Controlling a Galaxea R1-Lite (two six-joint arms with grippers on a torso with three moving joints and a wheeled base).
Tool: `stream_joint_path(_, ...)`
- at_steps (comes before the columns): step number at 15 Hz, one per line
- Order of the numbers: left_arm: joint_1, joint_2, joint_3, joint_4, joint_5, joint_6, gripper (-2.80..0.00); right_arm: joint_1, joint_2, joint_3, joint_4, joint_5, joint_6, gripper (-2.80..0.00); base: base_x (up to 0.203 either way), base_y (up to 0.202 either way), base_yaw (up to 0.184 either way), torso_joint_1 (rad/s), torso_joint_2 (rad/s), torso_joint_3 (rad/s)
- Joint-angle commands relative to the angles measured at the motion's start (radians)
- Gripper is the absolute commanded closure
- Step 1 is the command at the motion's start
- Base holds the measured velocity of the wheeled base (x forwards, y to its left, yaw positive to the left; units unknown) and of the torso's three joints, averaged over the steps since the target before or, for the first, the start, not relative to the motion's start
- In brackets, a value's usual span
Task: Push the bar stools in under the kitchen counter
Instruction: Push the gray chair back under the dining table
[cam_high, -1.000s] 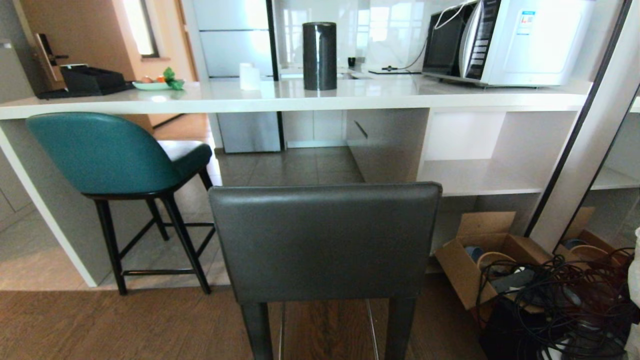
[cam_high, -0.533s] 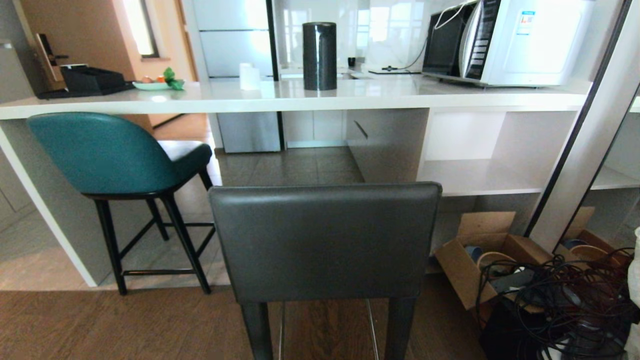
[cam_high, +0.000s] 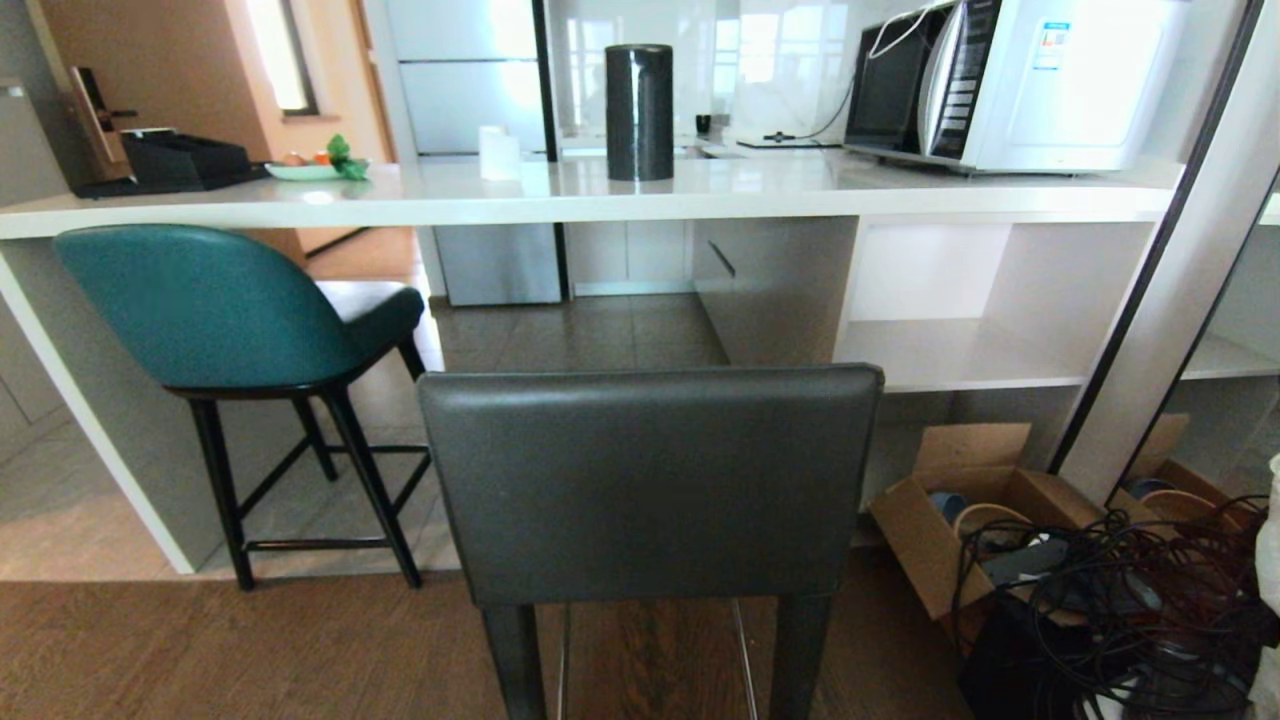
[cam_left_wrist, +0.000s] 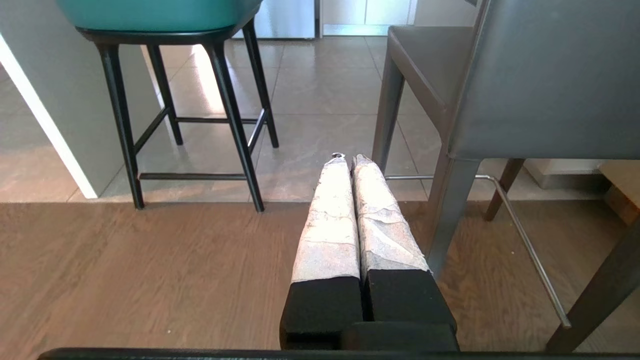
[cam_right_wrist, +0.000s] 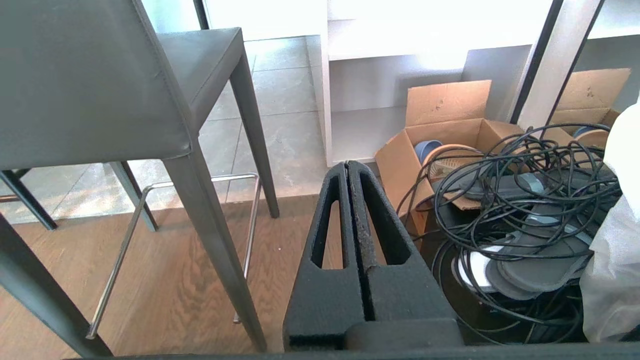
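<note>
- Kitchen corner, tiled floor meeting wood planks; long white counter (cam_high: 560, 195) across the back, slab end leg at the left, open shelves at the right, microwave (cam_high: 1010, 80) and a black cylinder (cam_high: 639, 110) on top.
- Dark grey stool (cam_high: 650, 480) nearest, squarely ahead, standing on the wood floor well out from the counter edge; not yet tucked in.
- Likely stiff and fairly heavy, four legs apt to drag or chatter across the plank-to-tile seam; best pushed low on the flat backrest, near seat height, to avoid tipping forward.
- Teal stool (cam_high: 215, 305) further left, seat partly under the counter beside the slab leg, turned a little askew; thin black legs, probably lighter, curved smooth back likely to let a contact slide off sideways.
- Cardboard box (cam_high: 960, 520) and tangled cables (cam_high: 1120, 590) on the floor at the right, near the grey stool's path.
- Left tool (cam_left_wrist: 348, 159) low beside the grey stool's left rear leg, taped fingers pressed together, holding nothing.
- Right tool (cam_right_wrist: 347, 164) low by the stool's right side, black fingers pressed together, empty.
</note>
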Motion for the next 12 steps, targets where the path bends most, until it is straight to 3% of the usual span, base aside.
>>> stream_joint_path(1,-0.001,0.001,0.003,-0.001,0.002,-0.006,0.00,0.000,0.002,0.005,-0.001,0.000,0.001,0.00,0.000,0.000,0.000,0.000,0.00,0.000)
stream_joint_path(4,0.002,0.001,-0.010,0.009,0.002,0.011,0.00,0.000,0.004,-0.021,-0.005,0.015,-0.007,0.00,0.000,0.000,0.000,0.000,0.00,0.000)
stream_joint_path(6,0.001,0.056,-0.115,0.014,-0.006,0.016,0.00,0.000,0.089,-0.141,-0.006,0.052,0.017,0.00,0.000,0.000,0.000,0.000,0.00,0.000)
stream_joint_path(9,-0.030,0.354,-0.317,-0.011,-0.017,-0.015,0.00,0.008,0.371,-0.340,-0.018,0.075,0.073,0.00,0.000,0.000,0.000,0.000,0.00,0.000)
stream_joint_path(12,-0.060,0.724,-0.436,-0.178,-0.023,-0.029,0.00,0.029,0.687,-0.426,-0.160,0.117,0.102,0.00,0.000,0.000,0.000,0.000,0.00,0.000)
